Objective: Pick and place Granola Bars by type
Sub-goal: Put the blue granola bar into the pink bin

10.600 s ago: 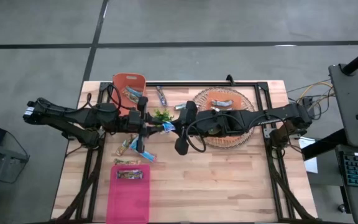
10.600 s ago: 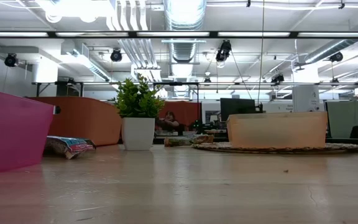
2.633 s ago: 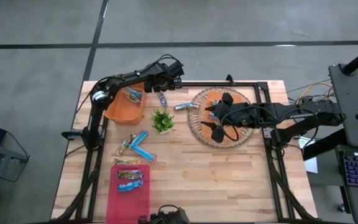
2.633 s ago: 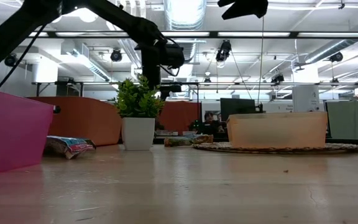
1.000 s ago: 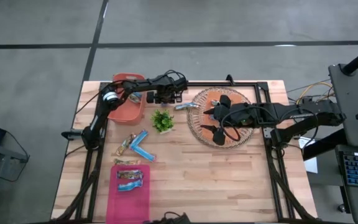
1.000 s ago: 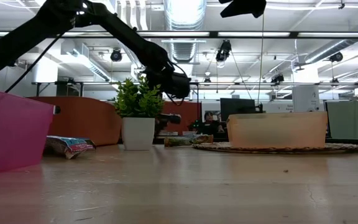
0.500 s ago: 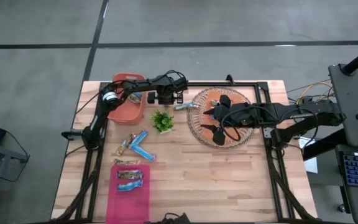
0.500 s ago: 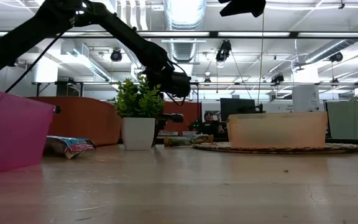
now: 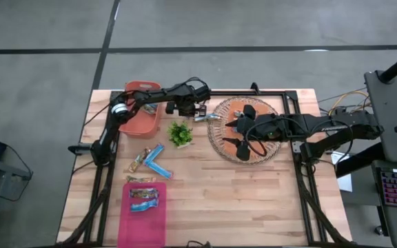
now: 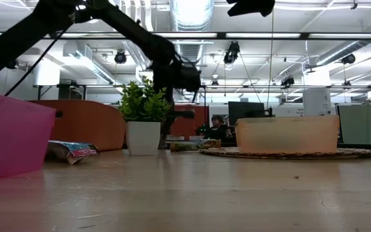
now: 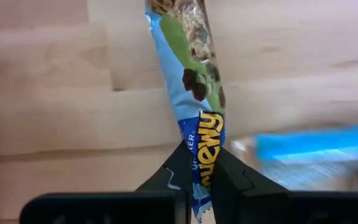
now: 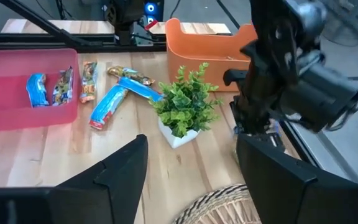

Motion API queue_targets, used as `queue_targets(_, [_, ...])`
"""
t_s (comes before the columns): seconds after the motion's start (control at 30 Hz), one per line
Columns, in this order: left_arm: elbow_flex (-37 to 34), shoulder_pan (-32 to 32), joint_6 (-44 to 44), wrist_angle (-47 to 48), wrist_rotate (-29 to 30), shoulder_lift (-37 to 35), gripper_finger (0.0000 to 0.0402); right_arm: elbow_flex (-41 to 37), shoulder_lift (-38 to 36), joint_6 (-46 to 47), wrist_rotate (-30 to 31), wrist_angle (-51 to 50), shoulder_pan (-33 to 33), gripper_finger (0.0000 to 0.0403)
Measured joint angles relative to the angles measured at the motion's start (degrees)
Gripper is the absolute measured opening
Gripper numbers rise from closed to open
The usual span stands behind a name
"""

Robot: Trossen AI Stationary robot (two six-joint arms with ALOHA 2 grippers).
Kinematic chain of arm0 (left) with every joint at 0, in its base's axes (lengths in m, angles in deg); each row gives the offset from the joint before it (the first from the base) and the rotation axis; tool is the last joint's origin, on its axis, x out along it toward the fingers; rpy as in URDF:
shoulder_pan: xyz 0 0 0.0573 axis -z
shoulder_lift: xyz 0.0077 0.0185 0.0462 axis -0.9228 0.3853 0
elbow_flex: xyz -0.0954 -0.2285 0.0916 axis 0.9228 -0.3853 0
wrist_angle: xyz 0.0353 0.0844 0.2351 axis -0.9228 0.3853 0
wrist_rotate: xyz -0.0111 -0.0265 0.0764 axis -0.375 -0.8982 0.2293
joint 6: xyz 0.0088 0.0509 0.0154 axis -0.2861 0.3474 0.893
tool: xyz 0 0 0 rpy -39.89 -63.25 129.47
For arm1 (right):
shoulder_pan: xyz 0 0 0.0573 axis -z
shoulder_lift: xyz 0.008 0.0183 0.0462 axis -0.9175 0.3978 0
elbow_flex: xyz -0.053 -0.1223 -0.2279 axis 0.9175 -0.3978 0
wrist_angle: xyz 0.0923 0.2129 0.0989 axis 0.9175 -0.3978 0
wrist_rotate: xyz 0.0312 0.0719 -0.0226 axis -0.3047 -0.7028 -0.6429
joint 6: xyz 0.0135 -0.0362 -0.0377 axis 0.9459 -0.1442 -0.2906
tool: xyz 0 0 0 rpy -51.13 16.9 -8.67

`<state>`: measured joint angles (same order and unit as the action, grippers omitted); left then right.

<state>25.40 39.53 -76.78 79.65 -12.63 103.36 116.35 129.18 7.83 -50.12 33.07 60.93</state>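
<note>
Now we see the left gripper (image 11: 199, 163) newly clamped on a silver-blue granola bar (image 11: 194, 93) at the table's far side; sorting can proceed. Our right gripper (image 12: 191, 171) waits open-jawed over the wicker basket (image 9: 226, 148).

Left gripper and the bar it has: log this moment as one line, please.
left gripper: shut on blue-wrapped granola bar, beside orange bin | right gripper: open, over wicker tray | phase: pick
</note>
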Motion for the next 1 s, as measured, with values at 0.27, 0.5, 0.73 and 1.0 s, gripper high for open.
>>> queue_targets(0.27, [0.29, 1.68, 9.06, 0.18, 0.78, -5.69, 0.0011, 0.02, 0.00, -2.11, 0.53, 1.66, 0.07, 0.0238])
queue_targets(0.5, [0.27, 2.94, 20.06, 1.58, 1.36, -10.81, 0.0011, 1.40, -0.02, -0.62, 3.35, 3.94, 0.03, 0.0246])
queue_targets(0.73, [0.24, 4.29, 29.60, 1.60, 2.15, -18.15, 0.0011, 4.00, -0.11, -1.19, 4.04, 6.87, 0.00, 0.0236])
queue_targets(1.0, [-0.20, 8.45, 41.45, -1.36, 1.91, -26.53, 0.0010, 4.15, -0.11, 5.92, 3.08, 14.79, 0.02, 0.0233])
